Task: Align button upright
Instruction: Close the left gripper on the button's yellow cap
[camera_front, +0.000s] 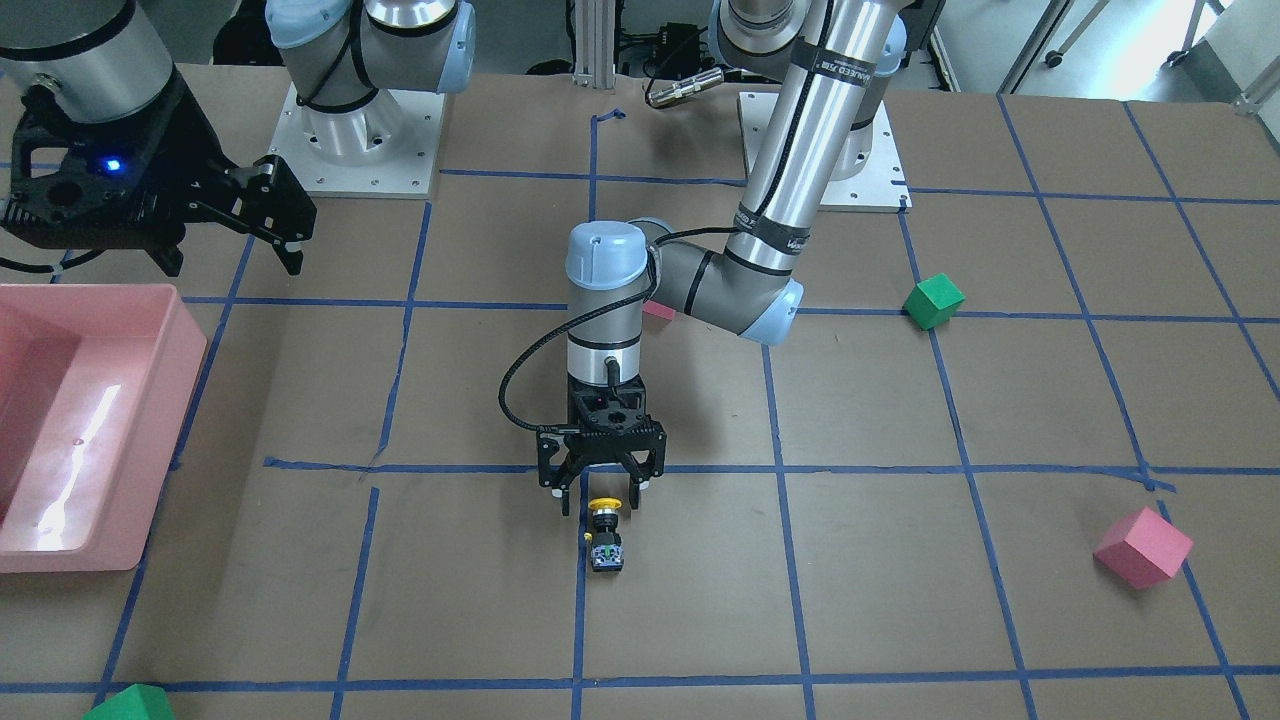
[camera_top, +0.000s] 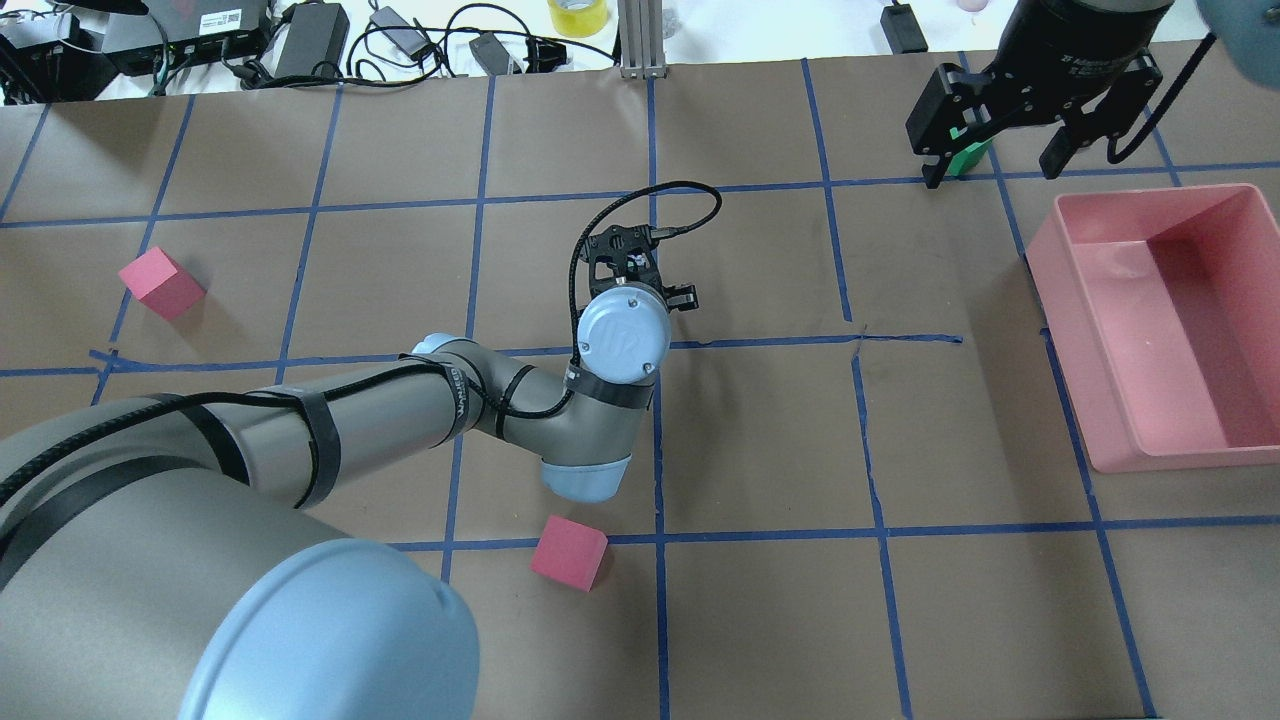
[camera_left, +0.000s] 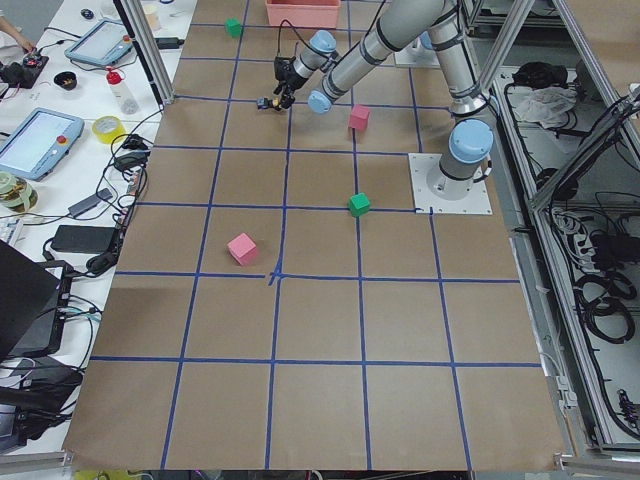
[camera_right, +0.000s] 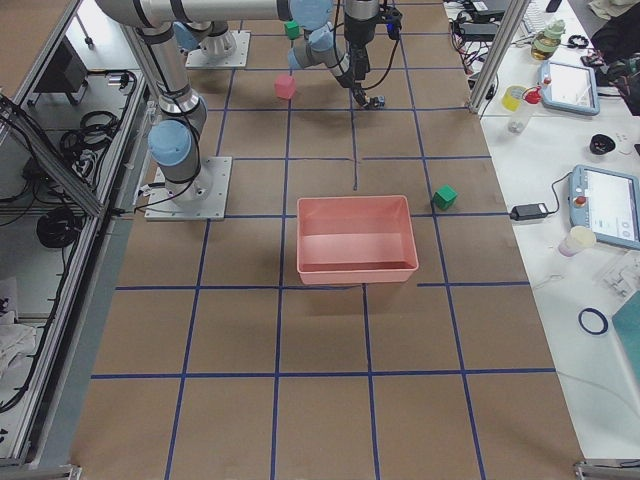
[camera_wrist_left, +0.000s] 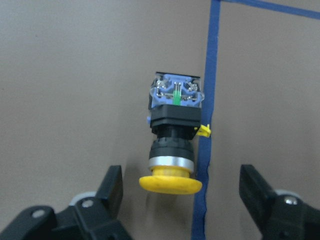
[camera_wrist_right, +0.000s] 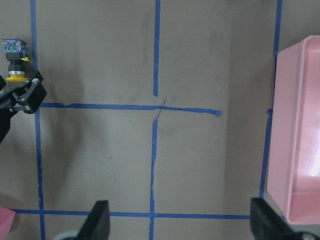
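Note:
The button (camera_front: 605, 532) lies on its side on the brown table next to a blue tape line. Its yellow cap points toward my left gripper and its blue-and-silver base points away. In the left wrist view the button (camera_wrist_left: 175, 135) lies just ahead of the fingertips. My left gripper (camera_front: 600, 497) is open and points down, low over the table, with its fingers on either side of the cap and not touching it. My right gripper (camera_front: 285, 240) is open and empty, held high near the pink bin. The button also shows in the right wrist view (camera_wrist_right: 14, 59).
A pink bin (camera_front: 170, 440) stands on my right side of the table. Pink cubes (camera_front: 1143, 547) (camera_top: 568, 552) and green cubes (camera_front: 933, 300) (camera_front: 130, 703) lie scattered, all well away from the button.

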